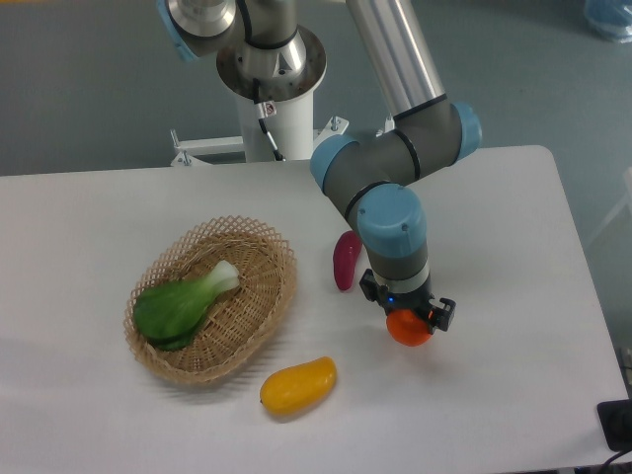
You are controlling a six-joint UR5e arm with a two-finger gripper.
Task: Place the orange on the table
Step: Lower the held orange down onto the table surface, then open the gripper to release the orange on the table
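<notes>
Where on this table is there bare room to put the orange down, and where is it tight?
Bare table runs right of the gripper holding the orange, out to the right edge, and also below it. Left is crowded: purple vegetable, yellow fruit, then the basket with its greens.

There is only one camera, fixed high at the front of the table [118, 415] and tilted down, facing the arm's pedestal [272, 109] at the far edge. It stands at middling range, taking in nearly the whole tabletop, the grey floor behind, and cutting off the arm's upper part.
</notes>
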